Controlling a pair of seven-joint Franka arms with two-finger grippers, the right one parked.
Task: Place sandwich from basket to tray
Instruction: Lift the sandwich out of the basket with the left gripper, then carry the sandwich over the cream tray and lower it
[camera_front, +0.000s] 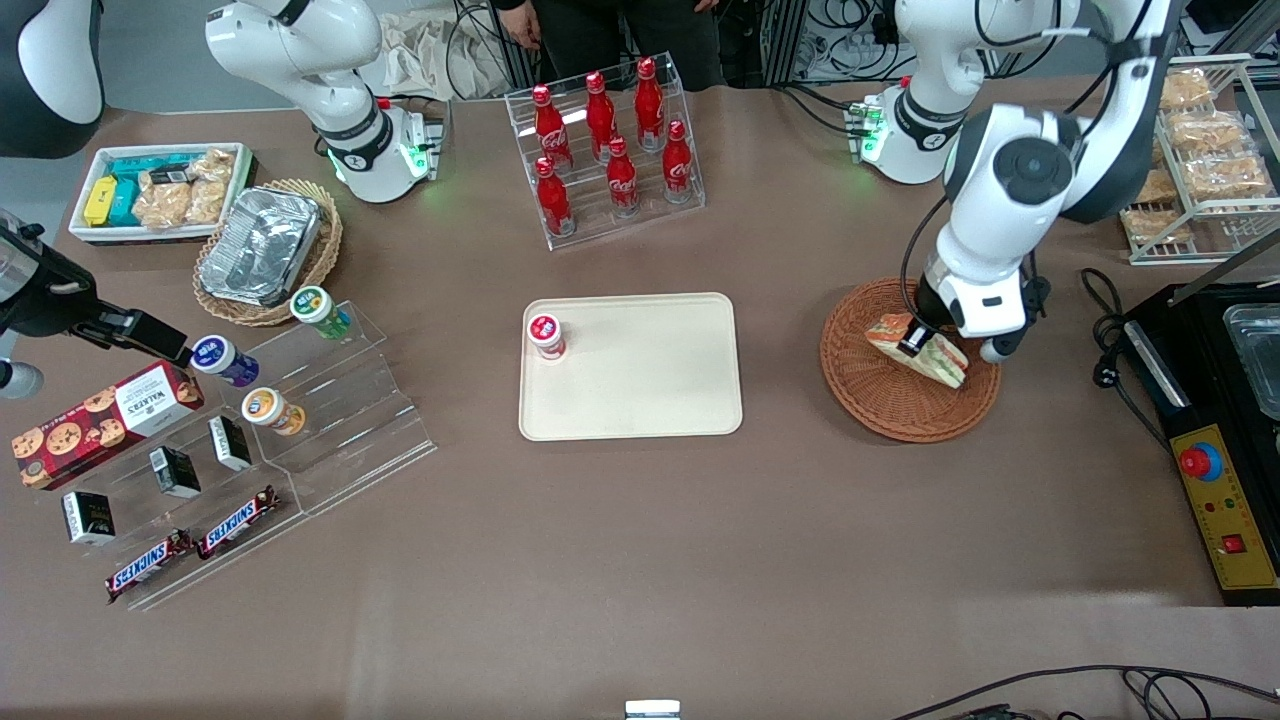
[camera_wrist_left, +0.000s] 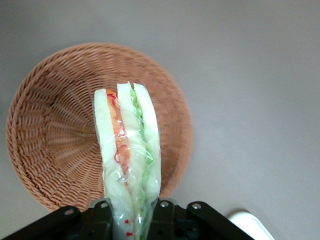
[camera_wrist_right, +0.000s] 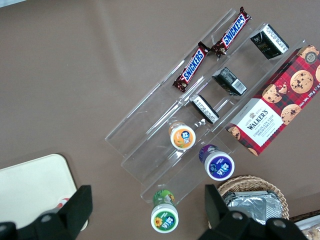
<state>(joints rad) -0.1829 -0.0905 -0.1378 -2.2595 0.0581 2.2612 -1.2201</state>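
Note:
The sandwich (camera_front: 925, 350), a plastic-wrapped triangular wedge with white bread and orange, red and green filling, is held between the fingers of my left gripper (camera_front: 918, 345) just above the reddish-brown wicker basket (camera_front: 890, 400). In the left wrist view the sandwich (camera_wrist_left: 129, 150) sticks out from my gripper (camera_wrist_left: 131, 220), with the empty basket (camera_wrist_left: 55, 145) below it. The cream tray (camera_front: 640, 390) lies at the middle of the table, toward the parked arm from the basket, with a small red-lidded cup (camera_front: 545, 335) on one corner.
A clear rack of red cola bottles (camera_front: 605, 150) stands farther from the camera than the tray. A wire rack of bagged pastries (camera_front: 1200, 160) and a black control box (camera_front: 1215, 470) sit at the working arm's end. Snack shelves (camera_front: 220, 450) lie at the parked arm's end.

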